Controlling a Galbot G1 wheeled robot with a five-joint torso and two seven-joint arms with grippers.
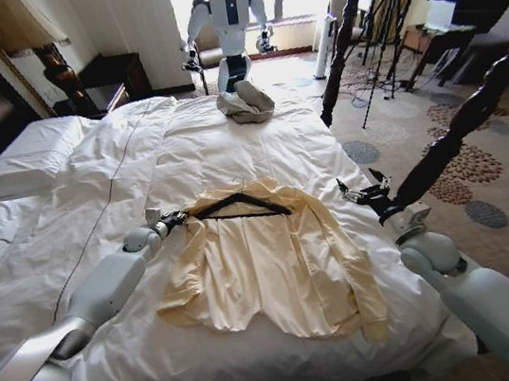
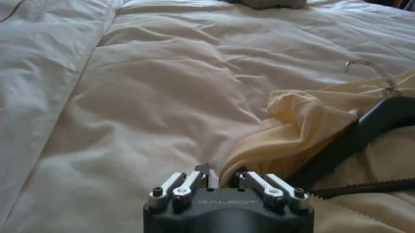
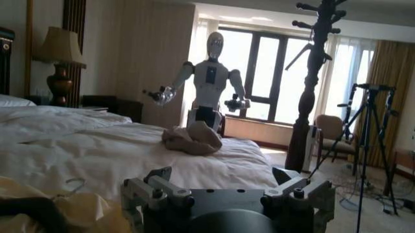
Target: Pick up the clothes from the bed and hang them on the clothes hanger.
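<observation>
The cream-yellow clothes (image 1: 266, 265) lie spread flat in the middle of the white bed (image 1: 229, 146). The black clothes hanger (image 1: 240, 208) rests across the top's shoulders, its hook pointing up the bed. My left gripper (image 1: 175, 220) sits at the top's left shoulder. In the left wrist view its fingers (image 2: 243, 177) are drawn close on a fold of the clothes (image 2: 304, 126), beside the hanger's arm (image 2: 363, 136). My right gripper (image 1: 360, 194) hovers open by the top's right side; in the right wrist view it (image 3: 224, 179) holds nothing.
A grey-beige cloth bundle (image 1: 244, 104) lies at the far end of the bed, with another robot (image 1: 228, 12) standing behind it. Dark wooden posts (image 1: 346, 33) and tripods (image 1: 390, 7) stand on the carpet to the right. Pillows (image 1: 29, 157) lie far left.
</observation>
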